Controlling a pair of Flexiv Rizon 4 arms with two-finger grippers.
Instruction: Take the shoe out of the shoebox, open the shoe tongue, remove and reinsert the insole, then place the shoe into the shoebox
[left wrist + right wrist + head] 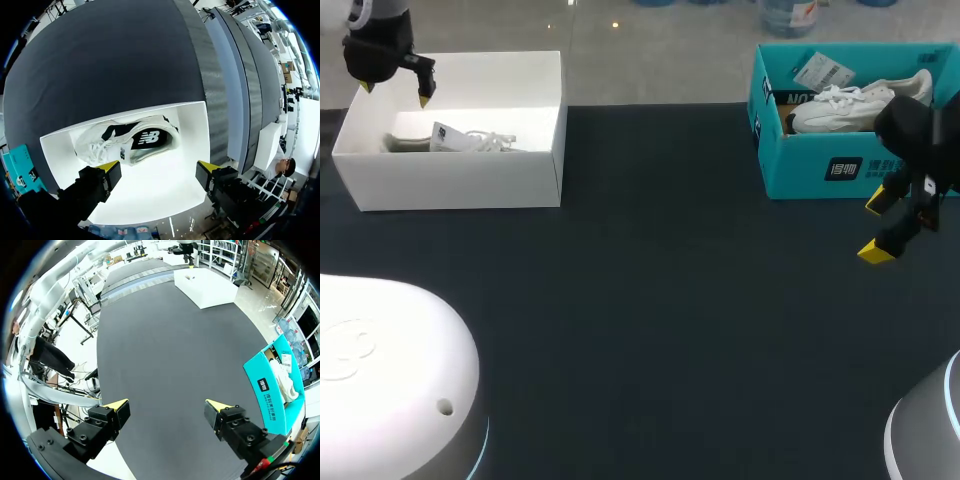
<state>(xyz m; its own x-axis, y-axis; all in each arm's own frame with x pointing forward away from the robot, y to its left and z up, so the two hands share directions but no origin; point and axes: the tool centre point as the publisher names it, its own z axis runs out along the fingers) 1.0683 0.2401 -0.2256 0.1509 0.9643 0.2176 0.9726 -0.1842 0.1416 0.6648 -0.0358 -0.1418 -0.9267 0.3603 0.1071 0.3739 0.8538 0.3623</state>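
Two boxes sit on the dark table: a white box at upper left of the head view, and a teal box at upper right. They are well apart, with bare tabletop between them.

White box: open-topped. A white shoe lies inside along the wall nearest the middle of the table. From the left wrist view the white shoe is on its side, with dark panels and laces showing. It lies ahead of the fingers and touches neither.

Left gripper: hangs over the upper left corner of the white box. Its yellow tips are spread wide and hold nothing. The wrist view confirms it: left gripper released, only the box floor between the tips.

Teal box: also open. A second shoe, white, rests inside it, with a paper tag beside it towards the top of the frame.

Right gripper: at the right edge of the frame, just in front of the teal box and over bare table. Its own wrist view shows the right gripper with jaws apart and empty, and the teal box off to one side of it.
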